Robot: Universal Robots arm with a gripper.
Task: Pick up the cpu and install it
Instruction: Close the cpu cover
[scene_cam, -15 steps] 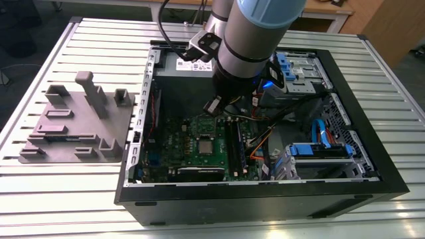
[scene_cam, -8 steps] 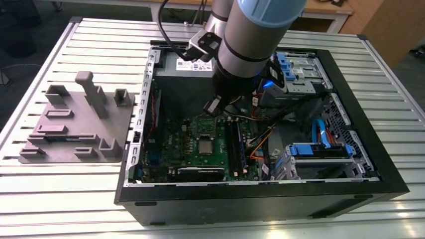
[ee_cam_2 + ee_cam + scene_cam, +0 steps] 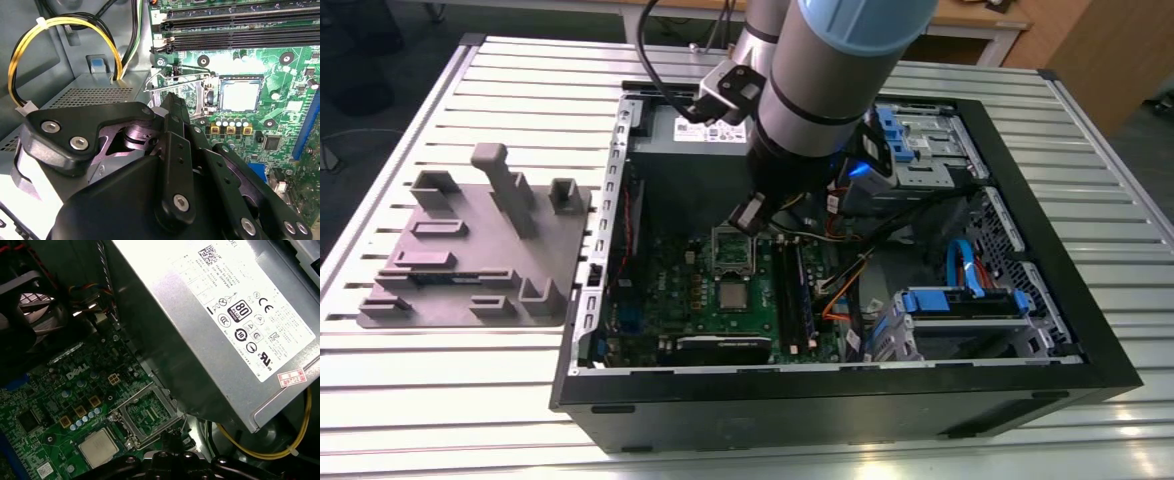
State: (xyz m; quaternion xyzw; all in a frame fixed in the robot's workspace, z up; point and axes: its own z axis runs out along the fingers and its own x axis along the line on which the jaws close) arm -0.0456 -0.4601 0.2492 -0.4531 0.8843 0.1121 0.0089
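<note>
The cpu [image 3: 731, 296], a small silver-grey square, lies flat in its socket on the green motherboard [image 3: 680, 300]; both wrist views show it too [image 3: 240, 95] [image 3: 99, 447]. Beside it the oblong metal socket frame [image 3: 734, 250] [image 3: 150, 415] stands flipped open, and its thin wire lever [image 3: 175, 80] sticks up. My gripper [image 3: 747, 218] [image 3: 172, 97] hangs inside the case just over the raised frame, shut with nothing in it, its tip [image 3: 172, 439] close to the frame's edge. The cpu is a short way off from the tip.
The big grey box with a white label [image 3: 215, 315] [image 3: 687, 130] stands right behind the gripper, with yellow and black cables [image 3: 65, 30] coming out of it. Memory slots [image 3: 240, 35] run along one side of the socket. A grey fixture tray [image 3: 474, 245] lies on the slatted table at the exterior view's left.
</note>
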